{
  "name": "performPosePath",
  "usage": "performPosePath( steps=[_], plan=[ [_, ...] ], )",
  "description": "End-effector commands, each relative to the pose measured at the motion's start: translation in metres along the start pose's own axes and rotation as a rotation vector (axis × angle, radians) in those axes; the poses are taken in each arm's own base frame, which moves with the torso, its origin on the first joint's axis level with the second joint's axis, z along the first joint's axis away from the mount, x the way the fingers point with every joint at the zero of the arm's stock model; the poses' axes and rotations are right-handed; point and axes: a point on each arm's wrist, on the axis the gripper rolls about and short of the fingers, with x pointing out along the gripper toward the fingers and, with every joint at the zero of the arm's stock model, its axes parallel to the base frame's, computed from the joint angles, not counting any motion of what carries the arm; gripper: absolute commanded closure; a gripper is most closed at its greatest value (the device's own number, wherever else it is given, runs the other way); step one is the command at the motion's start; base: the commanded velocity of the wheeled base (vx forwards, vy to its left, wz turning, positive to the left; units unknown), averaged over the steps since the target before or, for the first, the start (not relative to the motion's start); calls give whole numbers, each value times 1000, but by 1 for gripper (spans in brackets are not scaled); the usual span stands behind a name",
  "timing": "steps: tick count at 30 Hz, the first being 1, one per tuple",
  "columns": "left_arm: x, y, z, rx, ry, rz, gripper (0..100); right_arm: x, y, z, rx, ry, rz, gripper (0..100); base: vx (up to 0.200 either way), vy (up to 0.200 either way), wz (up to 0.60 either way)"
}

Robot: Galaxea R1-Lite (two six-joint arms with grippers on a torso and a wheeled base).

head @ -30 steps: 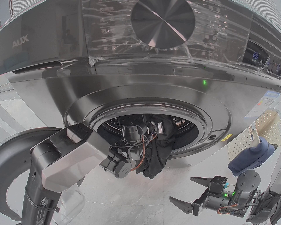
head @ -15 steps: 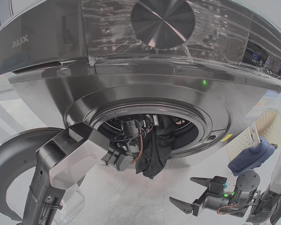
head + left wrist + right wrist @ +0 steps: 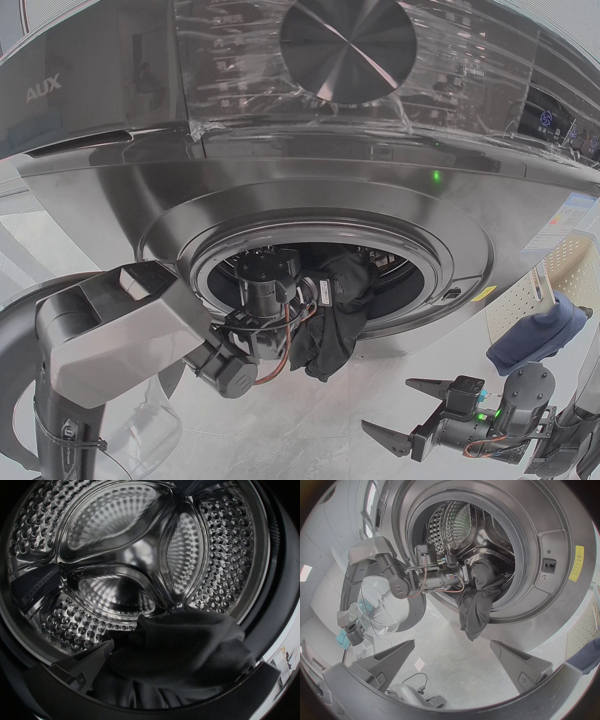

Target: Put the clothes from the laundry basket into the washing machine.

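A black garment [image 3: 331, 319] hangs over the lower rim of the washing machine's opening [image 3: 400, 240], part inside the drum, part dangling outside. My left gripper [image 3: 150, 645] is at the mouth of the drum right against the garment [image 3: 187, 645]. It stands open; one finger [image 3: 93, 658] shows and cloth covers the other. From the right wrist view the garment [image 3: 478, 605] drapes just past the left gripper [image 3: 472, 570]. My right gripper [image 3: 387, 403] hovers low over the floor, below and to the right of the opening, open and empty [image 3: 450, 642].
The round glass door [image 3: 37, 325] is swung open at the left, behind my left arm. A cream perforated laundry basket [image 3: 575, 269] stands at the right with a blue garment [image 3: 537, 337] hung over its edge. Bare grey floor [image 3: 281, 425] lies in front of the machine.
My left arm has drawn back from the drum, down and to the left. The black garment stays draped over the rim, now more bunched at the top. The right arm has not moved.
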Motion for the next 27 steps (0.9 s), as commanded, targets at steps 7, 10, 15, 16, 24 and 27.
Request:
performPosePath(
  steps=[7,10,15,16,24,27],
  plan=[
    [-66,-16,7,21,86,-76,0,-1,0,-4,-2,21,-1,0,0,0,0],
    [-77,-18,7,27,111,-88,0,-2,0,-4,-3,20,-1,0,0,0,0],
    [-92,-19,4,39,145,-105,0,-2,-1,-4,-1,20,-3,0,0,0,0],
    [-94,-19,2,41,153,-108,0,-2,-1,-3,-1,18,-1,0,0,0,0],
    [-101,-26,12,32,134,-161,0,-2,-1,-3,-1,18,-1,0,0,0,0],
    [-93,-30,17,18,93,-174,0,-2,-1,-3,-3,18,-1,0,0,0,0]
  ],
)
